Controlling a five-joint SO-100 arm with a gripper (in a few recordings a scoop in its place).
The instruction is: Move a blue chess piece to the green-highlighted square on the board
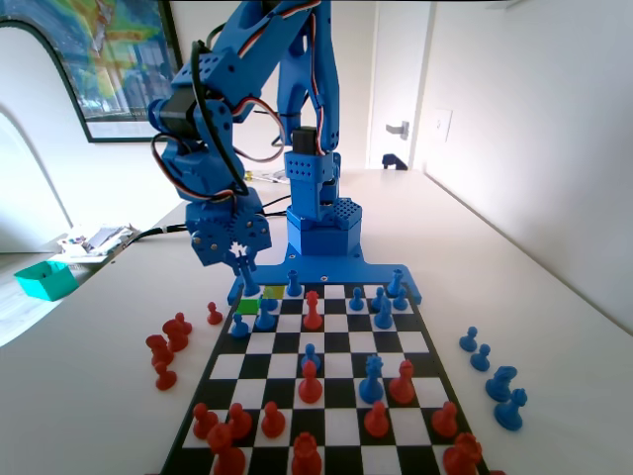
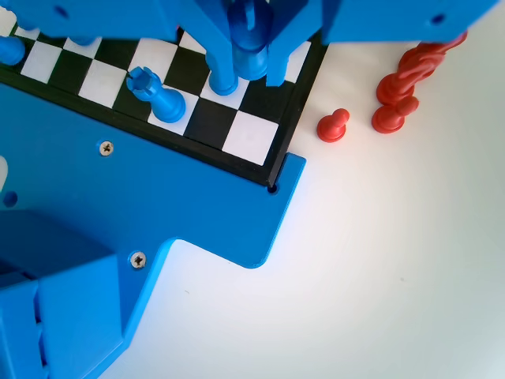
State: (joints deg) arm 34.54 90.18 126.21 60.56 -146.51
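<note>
My gripper [image 1: 243,263] hangs low over the far-left corner of the board [image 1: 188,416], close to the arm's base. In the wrist view the gripper [image 2: 249,69] has both jaws pressed against a slim blue chess piece [image 2: 251,35]. The same blue chess piece [image 1: 251,283] shows just under the jaws in the fixed view. Its foot sits at the far edge of the green-highlighted square [image 1: 247,306]. I cannot tell whether the piece touches the board [image 2: 251,139].
A paler yellow-green square [image 1: 275,292] lies beside the green one. Blue pawns [image 1: 265,317] and a blue rook [image 2: 158,96] stand close by. Red pieces [image 1: 168,348] lie off the board's left side, and red pawns [image 2: 333,126] sit near the corner. Captured blue pieces [image 1: 499,381] are at the right.
</note>
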